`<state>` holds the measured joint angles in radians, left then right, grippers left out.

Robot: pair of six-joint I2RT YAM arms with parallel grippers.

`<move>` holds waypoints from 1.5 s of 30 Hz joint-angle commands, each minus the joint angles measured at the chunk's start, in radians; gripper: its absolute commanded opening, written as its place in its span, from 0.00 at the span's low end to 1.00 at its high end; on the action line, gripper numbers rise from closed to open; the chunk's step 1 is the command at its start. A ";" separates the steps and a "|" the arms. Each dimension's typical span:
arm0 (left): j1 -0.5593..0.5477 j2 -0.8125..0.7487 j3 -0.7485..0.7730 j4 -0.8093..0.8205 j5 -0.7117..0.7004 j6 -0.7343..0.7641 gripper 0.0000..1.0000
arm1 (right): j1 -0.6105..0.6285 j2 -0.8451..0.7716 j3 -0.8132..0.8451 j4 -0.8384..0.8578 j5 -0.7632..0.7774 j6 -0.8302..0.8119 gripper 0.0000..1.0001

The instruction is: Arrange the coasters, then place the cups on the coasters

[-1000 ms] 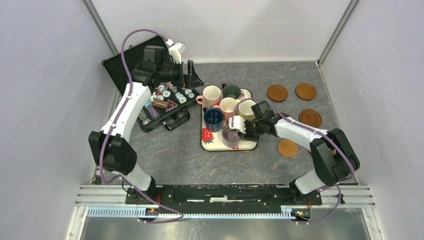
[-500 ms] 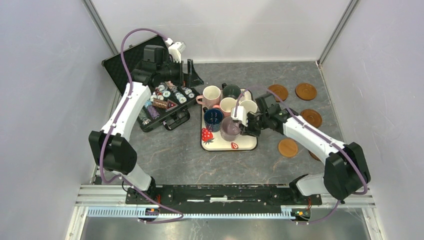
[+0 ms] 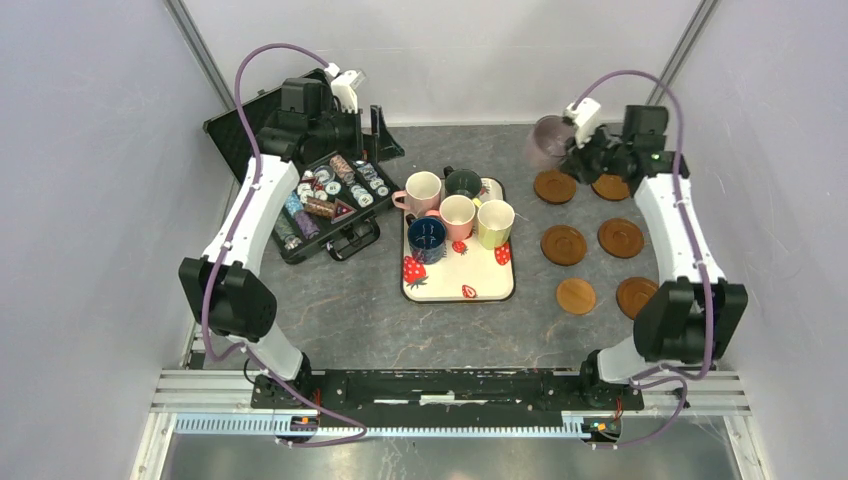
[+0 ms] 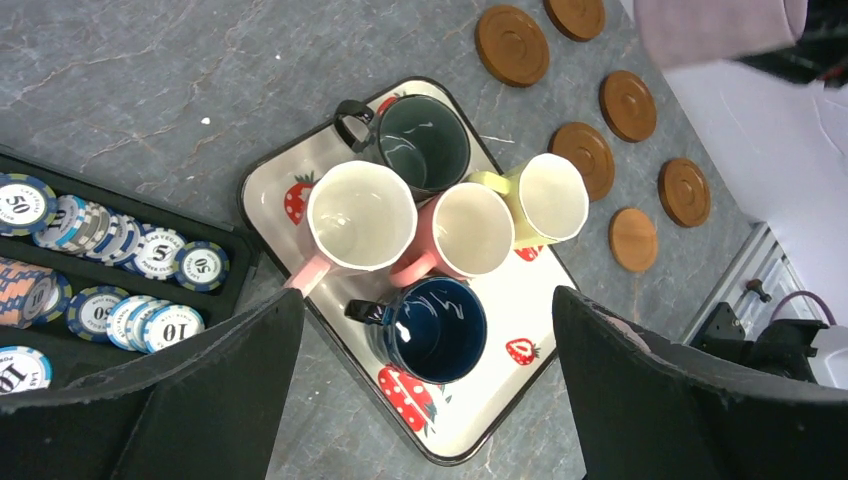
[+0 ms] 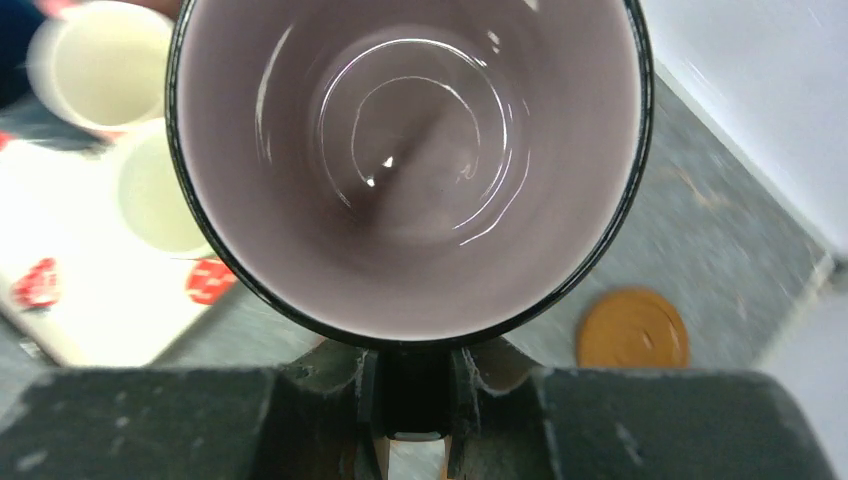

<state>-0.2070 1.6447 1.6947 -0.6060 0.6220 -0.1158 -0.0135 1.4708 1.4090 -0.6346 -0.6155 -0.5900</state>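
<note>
My right gripper (image 3: 577,150) is shut on the handle of the lilac cup (image 3: 547,140), held in the air at the back right, above and just left of the rear coaster (image 3: 554,186). Seen from the right wrist, the cup (image 5: 410,160) fills the frame, with its dark handle clamped in my gripper (image 5: 412,400). Several brown coasters (image 3: 563,244) lie in two columns on the right. A pink cup (image 3: 423,190), a dark green one (image 3: 463,183), a second pink (image 3: 457,215), a yellow-green (image 3: 495,222) and a navy cup (image 4: 437,330) stand on the strawberry tray (image 3: 460,283). My left gripper (image 3: 380,135) hangs open over the chip case.
An open black case of poker chips (image 3: 320,200) sits at the back left, under the left arm. White walls close in on both sides and the back. The right arm's elbow (image 3: 690,315) hangs over the near right coaster (image 3: 636,297).
The right arm has lifted the lilac cup off the tray's front edge and swung it to the back right, above the coasters. The left arm has barely shifted.
</note>
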 commanded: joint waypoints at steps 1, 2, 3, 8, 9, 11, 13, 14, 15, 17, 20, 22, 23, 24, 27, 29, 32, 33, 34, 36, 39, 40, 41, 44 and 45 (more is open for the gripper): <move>0.011 0.035 0.068 -0.042 -0.032 0.058 1.00 | -0.156 0.129 0.144 -0.025 0.079 -0.013 0.00; 0.012 0.043 0.075 -0.052 -0.037 0.064 1.00 | -0.191 0.174 0.191 -0.037 0.084 -0.027 0.00; 0.012 0.049 0.085 -0.057 -0.041 0.066 1.00 | -0.220 0.219 0.227 -0.046 0.083 -0.034 0.00; 0.019 0.069 0.112 -0.080 -0.071 0.072 1.00 | -0.326 0.405 0.385 -0.105 0.088 -0.112 0.00; 0.021 0.072 0.114 -0.082 -0.076 0.068 1.00 | -0.339 0.422 0.391 -0.097 0.090 -0.124 0.00; 0.021 0.076 0.118 -0.081 -0.106 0.053 1.00 | -0.353 0.453 0.390 -0.075 0.116 -0.157 0.00; 0.021 0.074 0.118 -0.080 -0.138 0.047 1.00 | -0.356 0.485 0.389 -0.054 0.153 -0.181 0.00; 0.021 0.070 0.113 -0.074 -0.149 0.049 1.00 | -0.359 0.498 0.389 -0.041 0.163 -0.183 0.00; 0.022 0.066 0.105 -0.068 -0.153 0.055 1.00 | -0.361 0.513 0.390 -0.032 0.170 -0.185 0.00; 0.023 0.058 0.093 -0.061 -0.165 0.061 1.00 | -0.363 0.537 0.387 -0.014 0.181 -0.189 0.00; 0.023 0.057 0.095 -0.077 -0.163 0.070 1.00 | -0.365 0.564 0.375 0.022 0.187 -0.170 0.00; 0.023 0.059 0.099 -0.089 -0.152 0.077 1.00 | -0.371 0.572 0.352 0.060 0.182 -0.147 0.00; 0.023 0.058 0.097 -0.093 -0.152 0.076 1.00 | -0.374 0.575 0.345 0.079 0.181 -0.140 0.00; 0.023 0.057 0.096 -0.095 -0.153 0.076 1.00 | -0.377 0.582 0.342 0.093 0.177 -0.134 0.00; 0.024 0.054 0.092 -0.099 -0.159 0.079 1.00 | -0.395 0.604 0.355 0.109 0.154 -0.119 0.00; 0.024 0.054 0.094 -0.101 -0.160 0.083 1.00 | -0.403 0.612 0.355 0.123 0.143 -0.116 0.00; 0.024 0.057 0.098 -0.106 -0.160 0.085 1.00 | -0.410 0.626 0.358 0.124 0.134 -0.126 0.00; 0.024 0.059 0.100 -0.107 -0.160 0.085 1.00 | -0.411 0.625 0.353 0.125 0.130 -0.129 0.00; 0.024 0.058 0.101 -0.107 -0.160 0.085 1.00 | -0.413 0.624 0.345 0.133 0.130 -0.129 0.00; 0.024 0.060 0.102 -0.108 -0.159 0.086 1.00 | -0.416 0.621 0.326 0.144 0.129 -0.132 0.00; 0.024 0.063 0.102 -0.109 -0.152 0.083 1.00 | -0.422 0.627 0.314 0.158 0.130 -0.133 0.00; 0.024 0.063 0.103 -0.109 -0.150 0.082 1.00 | -0.424 0.630 0.316 0.160 0.131 -0.130 0.00; 0.024 0.063 0.102 -0.110 -0.150 0.083 1.00 | -0.425 0.634 0.315 0.161 0.131 -0.129 0.00; 0.024 0.066 0.100 -0.110 -0.150 0.082 1.00 | -0.427 0.644 0.316 0.167 0.127 -0.129 0.01; 0.024 0.066 0.100 -0.110 -0.149 0.082 1.00 | -0.427 0.648 0.316 0.168 0.126 -0.129 0.01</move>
<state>-0.1909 1.7164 1.7683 -0.7166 0.4709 -0.0734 -0.4351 2.1189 1.7123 -0.5537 -0.4355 -0.7265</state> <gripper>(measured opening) 0.996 0.242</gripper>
